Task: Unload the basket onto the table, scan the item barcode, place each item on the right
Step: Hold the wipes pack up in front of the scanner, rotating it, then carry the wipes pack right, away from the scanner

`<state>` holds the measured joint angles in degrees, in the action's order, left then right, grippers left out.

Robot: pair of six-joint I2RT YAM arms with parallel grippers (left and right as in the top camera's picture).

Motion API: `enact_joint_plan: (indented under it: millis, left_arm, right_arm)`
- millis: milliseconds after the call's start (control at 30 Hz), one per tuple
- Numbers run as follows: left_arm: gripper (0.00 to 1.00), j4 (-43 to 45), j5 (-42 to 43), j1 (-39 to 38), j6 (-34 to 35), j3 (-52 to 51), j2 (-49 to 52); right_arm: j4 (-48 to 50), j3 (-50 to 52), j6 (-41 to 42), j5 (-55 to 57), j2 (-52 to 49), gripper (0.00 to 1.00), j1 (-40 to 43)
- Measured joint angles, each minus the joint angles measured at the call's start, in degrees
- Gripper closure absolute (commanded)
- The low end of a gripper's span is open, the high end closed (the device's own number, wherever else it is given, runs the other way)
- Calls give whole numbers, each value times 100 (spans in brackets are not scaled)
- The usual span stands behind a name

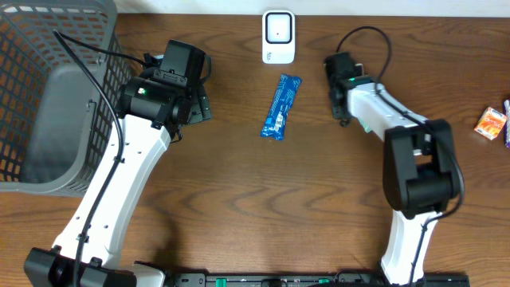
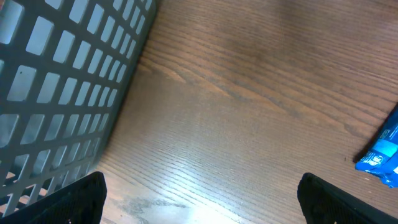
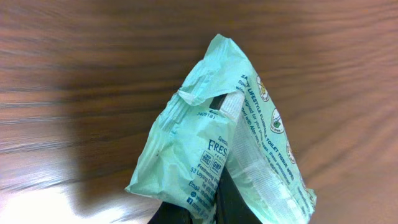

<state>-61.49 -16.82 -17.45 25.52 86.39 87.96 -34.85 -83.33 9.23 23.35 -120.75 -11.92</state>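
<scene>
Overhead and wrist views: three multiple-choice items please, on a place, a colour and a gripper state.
1. Where does the blue packet lie? A) in the basket B) on the table near the white scanner C) on the floor
2. Colour of the wipes pack in the right gripper? A) pale green B) red C) black
3. State of the left gripper? A) shut on the packet B) open, empty C) shut, empty
Answers: B, it lies on the wood by the scanner; A, mint film in the wrist view; B, fingers wide apart over bare wood.
</scene>
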Motion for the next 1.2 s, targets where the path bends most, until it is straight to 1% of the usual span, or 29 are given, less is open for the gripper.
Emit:
enact_joint_plan:
  millis: [200, 300, 333, 367, 500, 667, 767, 867, 933, 1000, 1033, 1067, 1100, 1200]
  left_arm:
    - [2, 0, 0, 0, 0, 0, 0]
    - [2, -2, 0, 0, 2, 0, 0]
    - [2, -2, 0, 0, 0, 0, 0]
    - [2, -2, 0, 0, 0, 0, 0]
    - [2, -2, 0, 0, 0, 0, 0]
    - [2, -2, 0, 0, 0, 0, 0]
    - [2, -2, 0, 0, 0, 0, 0]
    - [2, -2, 0, 0, 0, 0, 0]
    - [2, 0, 0, 0, 0, 0, 0]
    - [2, 0, 0, 0, 0, 0, 0]
    - [2, 0, 0, 0, 0, 0, 0]
    - [2, 0, 0, 0, 0, 0, 0]
    - [2, 0, 0, 0, 0, 0, 0]
    - [2, 0, 0, 0, 0, 0, 0]
  right_arm:
    - [-15, 0, 22, -2251, 706, 99, 372]
    - [-50, -7, 85, -3438, 1001, 99, 717]
    - [-52, -20, 133, -4050, 1045, 99, 933]
    - [-50, -22, 157, -4262, 1047, 99, 1023]
    - [-28, -22, 343, -5939, 907, 99, 1716]
    - [-22, -22, 535, -7812, 278, 99, 2343]
    - [9, -22, 584, -8666, -245, 99, 2496]
    - [151, -22, 627, -9226, -675, 99, 2564]
    - [188, -20, 656, -9370, -839, 99, 2629]
    - [118, -20, 678, -9235, -876, 99, 2739]
    - [55, -20, 684, -9108, -874, 96, 2793]
    - [-61, -24, 697, -8883, -857, 91, 2874]
    - [-179, -26, 719, -8633, -841, 84, 2938]
    - [-551, -22, 730, -7661, -713, 58, 3128]
